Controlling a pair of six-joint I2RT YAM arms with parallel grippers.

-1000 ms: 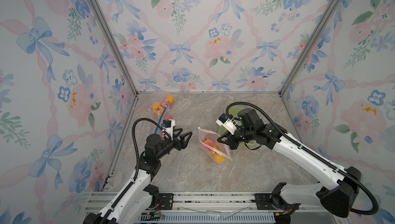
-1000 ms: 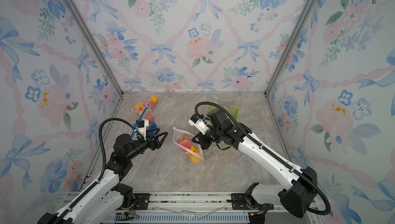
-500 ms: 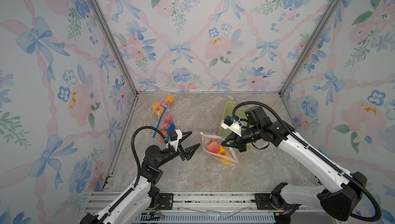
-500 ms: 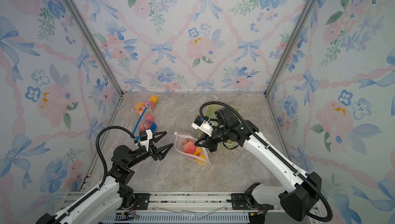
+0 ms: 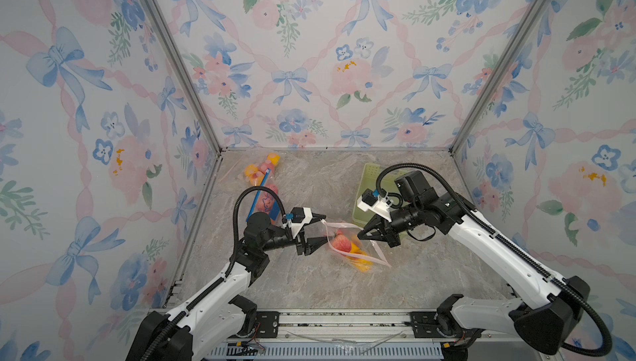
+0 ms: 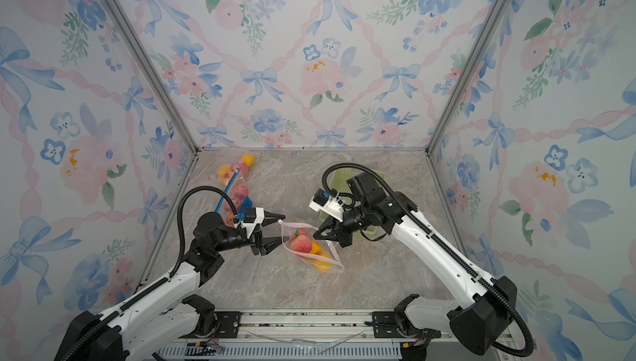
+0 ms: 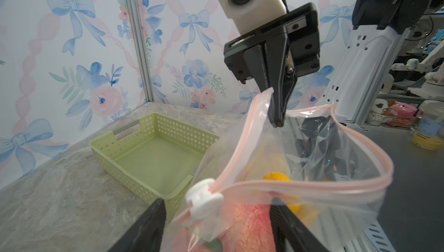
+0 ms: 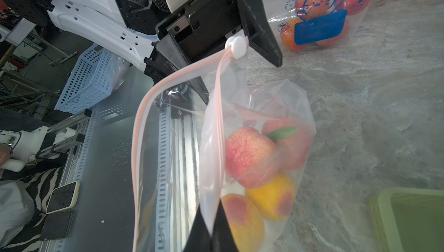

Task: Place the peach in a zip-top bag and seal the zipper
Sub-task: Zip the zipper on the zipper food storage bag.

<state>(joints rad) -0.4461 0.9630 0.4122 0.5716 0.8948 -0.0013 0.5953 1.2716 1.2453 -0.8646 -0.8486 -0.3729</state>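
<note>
The clear zip-top bag [image 5: 373, 259] with a pink zipper hangs mid-table, mouth gaping, with a pink peach [image 5: 340, 241] and yellow-orange fruit inside. My right gripper [image 5: 360, 235] is shut on the bag's top edge, seen pinching the film in the right wrist view [image 8: 211, 234]. My left gripper [image 5: 323, 229] is open at the opposite corner. Its fingers stand either side of the white slider [image 7: 204, 199] without touching it. The peach [image 8: 247, 157] lies just below the zipper line. Both top views show the bag [image 6: 330, 259] stretched between the two grippers [image 6: 283, 227] [image 6: 316, 235].
A pale green perforated basket [image 5: 370, 183] sits behind my right arm, and its near wall [image 7: 129, 173] is close to the bag. Two other filled bags lie at the back left, one with a blue cat print [image 5: 265, 201] and one further back [image 5: 261, 170].
My left gripper has swung right and forward until its fingers straddle the slider, and has narrowed a little. My right gripper, still shut on the bag's edge, has carried the bag slightly toward me.
</note>
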